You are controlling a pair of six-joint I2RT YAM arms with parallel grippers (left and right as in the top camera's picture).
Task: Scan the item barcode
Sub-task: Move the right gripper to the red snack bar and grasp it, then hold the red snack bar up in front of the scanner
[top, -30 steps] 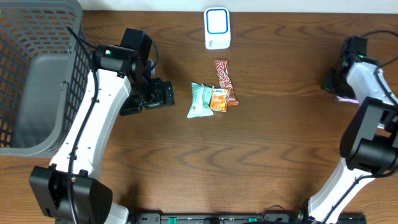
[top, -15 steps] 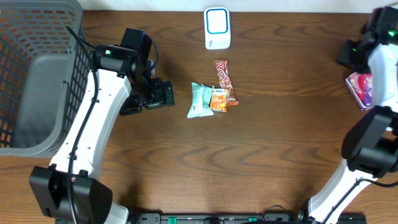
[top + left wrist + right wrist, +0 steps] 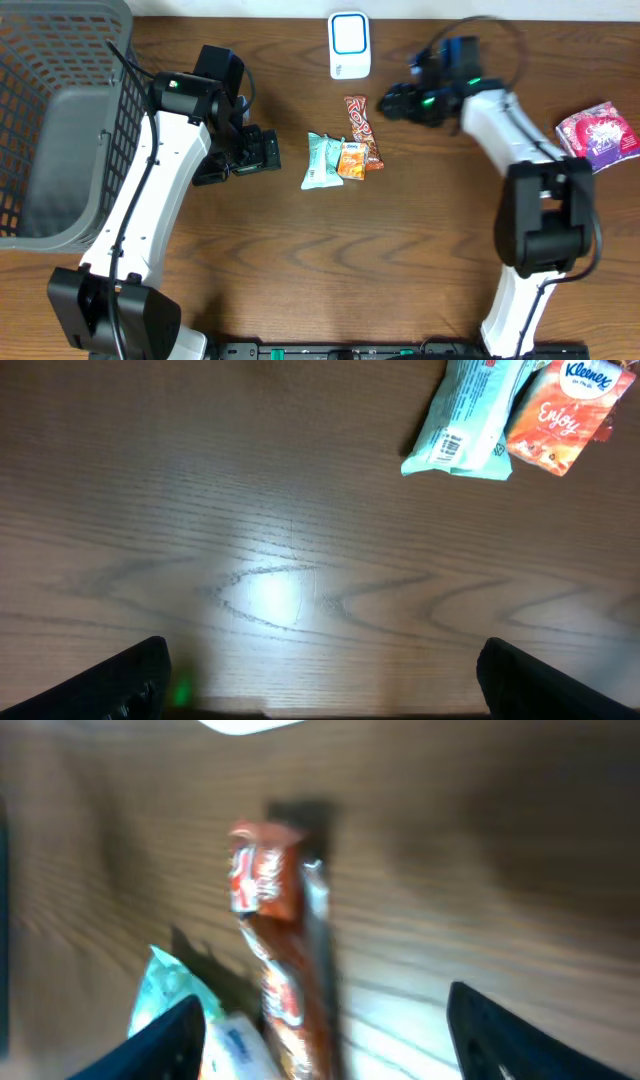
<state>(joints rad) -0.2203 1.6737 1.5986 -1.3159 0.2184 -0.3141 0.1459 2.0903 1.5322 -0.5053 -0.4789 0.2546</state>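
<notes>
The red-brown snack bar (image 3: 360,130) lies flat near the middle of the wooden table (image 3: 420,260). Its long axis runs from the far edge toward the robot's side, with the near end leaning slightly to the right. An orange Kleenex tissue pack (image 3: 351,160) rests against the bar's near end. Touching that pack on the left is a teal pack (image 3: 322,160), lying lengthwise in much the same direction. In the left wrist view a barcode faces up near one end of the teal pack. The white scanner (image 3: 349,45) sits close to the far edge, just beyond the bar. A pink packet (image 3: 597,137) lies by the right edge, well apart from the rest. A mesh basket (image 3: 60,120) fills the far left corner, and the near half of the table is bare wood. The right gripper (image 3: 395,102) hangs just right of the bar's far end, and in its blurred wrist view the fingers (image 3: 170,1040) stand apart with nothing between them. The left gripper (image 3: 268,155) sits just left of the teal pack, spread wide and empty.
</notes>
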